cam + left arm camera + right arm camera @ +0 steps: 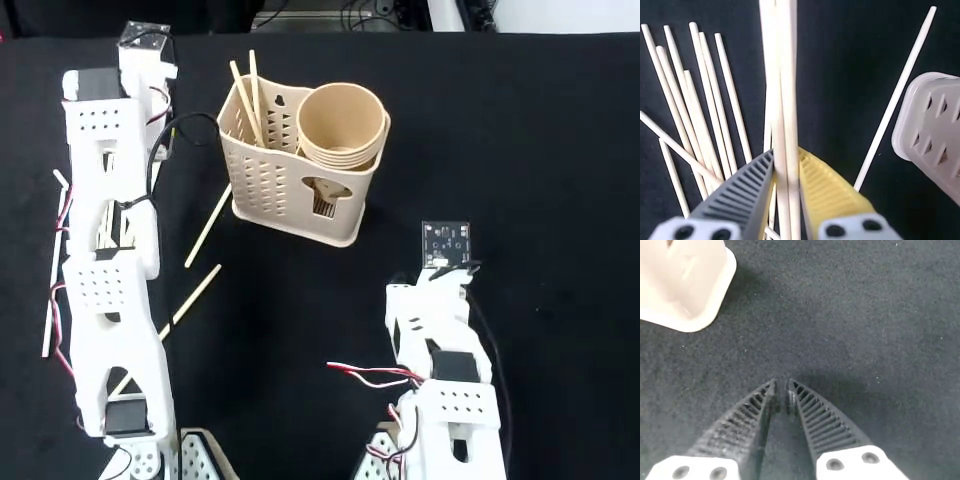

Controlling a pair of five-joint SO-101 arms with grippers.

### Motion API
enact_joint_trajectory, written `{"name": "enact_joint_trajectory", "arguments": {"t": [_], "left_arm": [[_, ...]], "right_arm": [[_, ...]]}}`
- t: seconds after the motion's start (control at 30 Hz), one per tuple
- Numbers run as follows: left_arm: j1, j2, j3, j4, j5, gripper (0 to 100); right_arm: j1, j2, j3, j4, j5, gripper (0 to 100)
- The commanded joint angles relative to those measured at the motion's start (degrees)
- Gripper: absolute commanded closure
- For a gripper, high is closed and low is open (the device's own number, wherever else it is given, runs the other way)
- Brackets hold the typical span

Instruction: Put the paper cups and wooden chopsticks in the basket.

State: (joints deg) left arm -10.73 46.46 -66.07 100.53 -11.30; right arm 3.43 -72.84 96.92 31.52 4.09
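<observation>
The left tool (785, 162) is clamped on chopsticks (782, 75), while the right tool (782, 390) sits pressed together, empty, near the basket (685, 285).

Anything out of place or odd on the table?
Nothing damaged. Loose chopsticks lie scattered on the cloth beside the basket, some crossed; the left jaws grip a pair. Paper cups sit stacked inside.

High view: overhead, looking down over the table (560, 150)
Wrist views: close above the table, facing down
Shared: basket (290, 190), in all three
</observation>
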Motion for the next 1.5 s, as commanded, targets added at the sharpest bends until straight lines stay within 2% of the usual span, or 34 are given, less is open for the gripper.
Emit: {"name": "enact_joint_trajectory", "arguments": {"t": [0.0,0.17,0.43,0.7,1.3,1.47], "left_arm": [[0.92,-1.14,-3.38,0.44,1.67,97],[1.10,-5.80,-4.79,0.44,6.15,97],[3.03,-22.86,-2.59,0.53,10.46,97],[4.00,-38.86,4.79,-1.85,10.46,97],[4.26,-61.98,4.79,-2.73,10.90,97],[4.26,-68.57,5.23,0.35,10.81,97]], "right_arm": [[-0.88,-0.84,-0.22,-0.88,0.26,95.8],[-0.88,-0.84,-0.22,-0.97,0.26,95.7],[-0.88,-0.84,-0.22,-0.97,0.26,95.6],[-0.88,-0.84,-0.22,-0.97,0.26,95.6],[-0.88,-0.84,-0.22,-0.70,0.26,95.6],[-0.88,-0.84,-0.22,-0.70,0.26,95.6]]}}
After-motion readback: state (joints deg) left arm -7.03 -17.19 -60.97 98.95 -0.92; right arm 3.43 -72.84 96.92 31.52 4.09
